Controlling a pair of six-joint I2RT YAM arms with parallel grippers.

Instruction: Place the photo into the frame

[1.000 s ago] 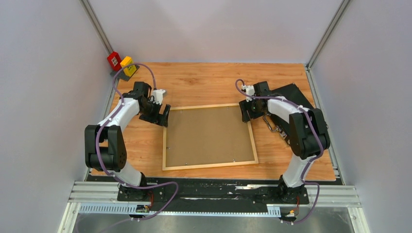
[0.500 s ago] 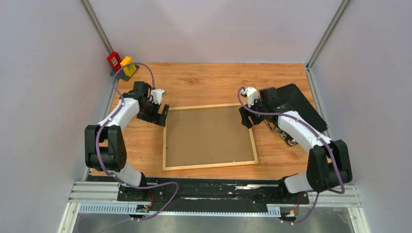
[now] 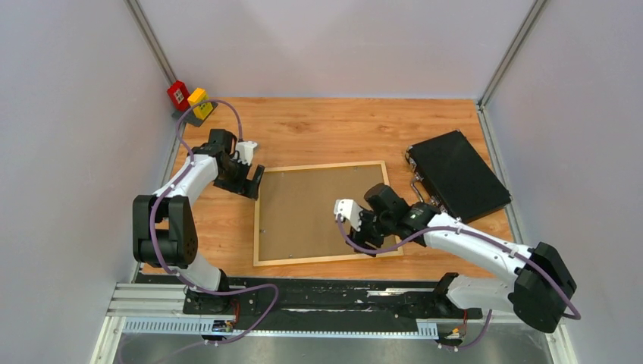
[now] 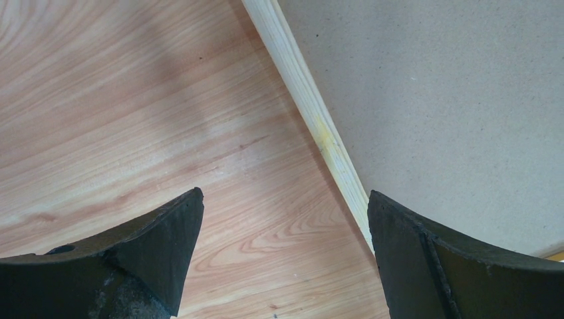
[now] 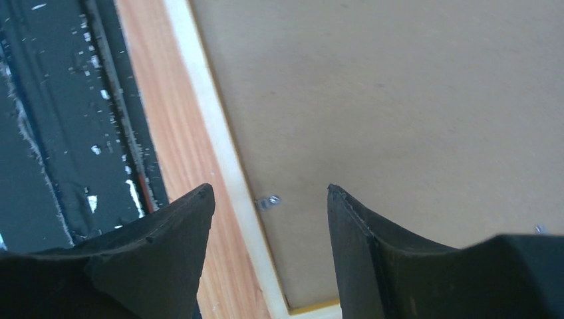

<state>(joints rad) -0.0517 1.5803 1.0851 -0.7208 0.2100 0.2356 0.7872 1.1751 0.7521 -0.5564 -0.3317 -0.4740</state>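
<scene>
The frame (image 3: 318, 165) lay back-up in the middle of the desk (image 3: 318, 129), with a brown backing panel (image 3: 303, 212) inside it. From overhead, the left jaws hung spread wide at its far-left corner. The right jaws were spread and empty over its near-right edge. The right wrist view showed a small metal clip (image 5: 269, 200) beside the rail.

left gripper (image 4: 284, 199): jaws wide, empty | right gripper (image 5: 269, 193): jaws parted, empty

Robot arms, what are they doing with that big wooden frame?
The frame lies face down with its brown backing panel in place. The left end effector hovers open at the frame's far left corner. The right end effector hovers open over its near edge. Neither holds anything. No photo shows.
</scene>
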